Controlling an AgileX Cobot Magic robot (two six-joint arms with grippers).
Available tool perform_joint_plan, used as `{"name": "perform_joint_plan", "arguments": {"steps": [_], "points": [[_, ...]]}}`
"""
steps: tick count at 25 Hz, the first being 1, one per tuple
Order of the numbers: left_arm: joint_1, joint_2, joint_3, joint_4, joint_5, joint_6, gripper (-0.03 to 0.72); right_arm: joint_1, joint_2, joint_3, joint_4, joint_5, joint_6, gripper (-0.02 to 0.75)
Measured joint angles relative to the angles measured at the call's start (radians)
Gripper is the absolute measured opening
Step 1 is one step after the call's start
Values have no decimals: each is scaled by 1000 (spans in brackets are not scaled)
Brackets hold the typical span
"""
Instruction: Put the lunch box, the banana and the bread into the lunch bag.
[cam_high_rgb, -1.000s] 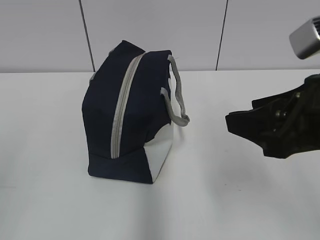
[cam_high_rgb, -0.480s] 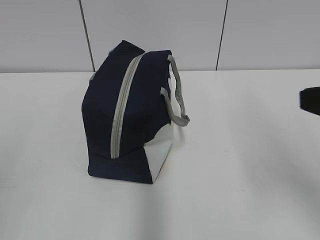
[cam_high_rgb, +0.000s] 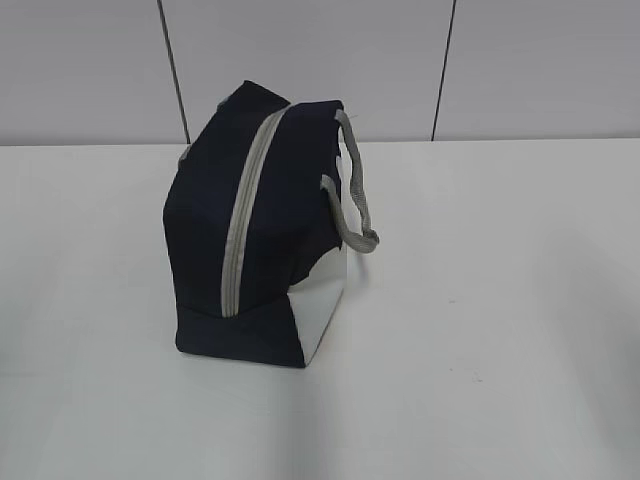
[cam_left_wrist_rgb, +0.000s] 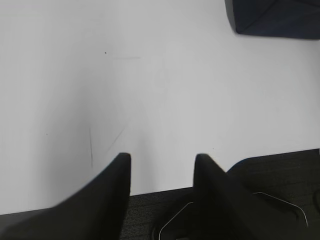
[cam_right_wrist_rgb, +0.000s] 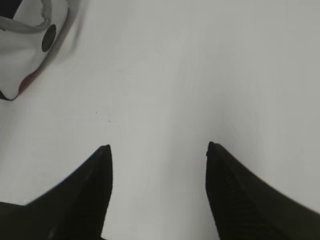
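The navy lunch bag (cam_high_rgb: 255, 230) stands on the white table, its grey zipper (cam_high_rgb: 242, 225) closed and its grey strap handle (cam_high_rgb: 355, 205) hanging on the right. A navy corner of it shows in the left wrist view (cam_left_wrist_rgb: 275, 17), and its white panel with the strap in the right wrist view (cam_right_wrist_rgb: 27, 35). My left gripper (cam_left_wrist_rgb: 162, 157) is open and empty over the table's near edge. My right gripper (cam_right_wrist_rgb: 157, 147) is open and empty over bare table, right of the bag. Neither gripper shows in the exterior view. The lunch box, banana and bread are out of view.
The white table (cam_high_rgb: 480, 330) runs to a grey panelled wall (cam_high_rgb: 300, 60) behind. A dark surface (cam_left_wrist_rgb: 165, 210) lies below the table edge in the left wrist view.
My right gripper has drawn back to the right and left the exterior view. The bag has not moved.
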Motion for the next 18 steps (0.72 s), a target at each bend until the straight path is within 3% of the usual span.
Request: {"name": "perform_joint_plan", "arguments": {"steps": [8, 18], "points": [[0, 0, 0, 0, 0, 0, 308, -4, -240, 87, -34, 189, 51, 438], [0, 0, 0, 0, 0, 0, 308, -4, -291, 105, -109, 210, 80, 438]]}}
